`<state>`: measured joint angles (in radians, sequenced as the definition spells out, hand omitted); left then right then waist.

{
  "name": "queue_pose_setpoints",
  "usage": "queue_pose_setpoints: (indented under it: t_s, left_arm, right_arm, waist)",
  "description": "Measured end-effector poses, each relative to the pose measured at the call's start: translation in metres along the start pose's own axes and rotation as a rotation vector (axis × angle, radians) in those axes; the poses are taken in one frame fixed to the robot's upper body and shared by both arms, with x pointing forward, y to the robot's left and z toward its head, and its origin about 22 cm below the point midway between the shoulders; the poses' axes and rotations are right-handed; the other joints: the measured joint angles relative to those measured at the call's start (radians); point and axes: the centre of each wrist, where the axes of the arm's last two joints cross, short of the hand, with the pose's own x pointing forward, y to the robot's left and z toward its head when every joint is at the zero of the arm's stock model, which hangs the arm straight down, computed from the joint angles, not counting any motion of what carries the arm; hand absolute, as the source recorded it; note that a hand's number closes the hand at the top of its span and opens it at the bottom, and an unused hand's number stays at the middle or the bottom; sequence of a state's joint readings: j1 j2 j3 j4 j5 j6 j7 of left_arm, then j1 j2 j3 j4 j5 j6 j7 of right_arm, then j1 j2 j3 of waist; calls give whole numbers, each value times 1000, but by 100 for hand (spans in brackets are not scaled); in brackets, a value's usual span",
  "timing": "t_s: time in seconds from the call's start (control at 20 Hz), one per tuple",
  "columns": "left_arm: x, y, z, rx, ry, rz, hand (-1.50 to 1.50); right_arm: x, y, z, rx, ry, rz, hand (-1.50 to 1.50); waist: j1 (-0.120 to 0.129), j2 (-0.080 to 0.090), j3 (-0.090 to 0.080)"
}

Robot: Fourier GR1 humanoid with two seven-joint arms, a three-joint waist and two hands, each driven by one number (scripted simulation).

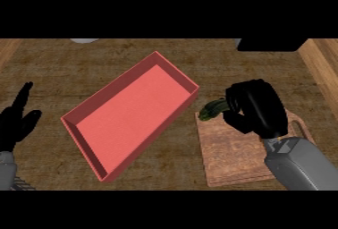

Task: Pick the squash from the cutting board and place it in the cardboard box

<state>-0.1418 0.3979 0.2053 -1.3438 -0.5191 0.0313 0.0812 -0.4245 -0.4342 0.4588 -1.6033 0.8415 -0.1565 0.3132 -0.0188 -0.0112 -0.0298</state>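
Head view of a wooden counter [52, 62]. At centre lies a red, shallow rectangular box [135, 114], set diagonally with one corner toward the far edge and one toward the near edge; its raised walls enclose a flat floor on which nothing rests. To the right of the box lies a brown cutting board [231, 154] with a handle loop at its right side; its far left corner sits close to the box's right wall without clearly touching it. The squash [214, 108], dark green and elongated, shows at the board's far left corner, just outside the box; only its left portion is visible, the rest being hidden behind the right hand [254, 107]. That hand, black and borne on a grey forearm [300, 163] entering from the lower right, is curled over the squash, fingers and thumb bent round it in a grasp. Whether the squash rests on the board or is raised above it cannot be told. The left hand [16, 120] shows at the left edge, well apart from the box, fingers straight and pointing up, released and holding nothing. A dark object [271, 44] and a pale one [84, 40] lie partly in view at the far edge
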Motion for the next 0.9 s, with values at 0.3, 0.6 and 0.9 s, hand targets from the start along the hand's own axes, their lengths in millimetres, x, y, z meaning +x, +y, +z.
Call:
queue_pose_setpoints:
  t_s: [0.3,0.6,0.9]
  left_arm:
    - [5,-4,-4,-20,-18,22,0]
    - [11,-7,-7,-29,-35,20,0]
    - [6,-22,-3,-42,-2,164,0]
  right_arm:
    - [55,-28,-16,-18,-43,-120,150]
    - [101,-37,-40,-36,-16,-246,150]
    - [137,-31,-71,-2,46,-346,150]
  waist:
    - [20,8,-1]
    - [39,16,-2]
    - [62,20,7]
